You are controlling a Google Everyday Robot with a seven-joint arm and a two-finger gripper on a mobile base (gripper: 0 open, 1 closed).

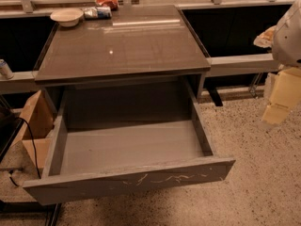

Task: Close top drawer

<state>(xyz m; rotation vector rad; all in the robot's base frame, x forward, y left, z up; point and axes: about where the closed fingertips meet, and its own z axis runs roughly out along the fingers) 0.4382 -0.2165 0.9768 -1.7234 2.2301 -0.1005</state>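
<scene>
Standing fully pulled out, the wide grey wood-grain top drawer (129,147) is waiting for its closing push.
Left of the drawer, a brown cardboard box (36,119) is leaning by the cabinet, with a thin black cable (32,145) hanging across it. Behind the drawer's left corner, a shallow white bowl (67,16) is sitting on the glossy grey cabinet top (127,46). The drawer itself is lying empty, its scratched flat front panel (141,179) jutting toward the camera. Right of the drawer and well apart from it, the pale beige gripper (278,102) is hanging over the speckled floor (254,173), touching nothing; whether it is open or closed cannot be told. The approach step is, by my judgement, the one in hand. The next move is calling for bringing the gripper round to the panel's outer face and pressing squarely back.
</scene>
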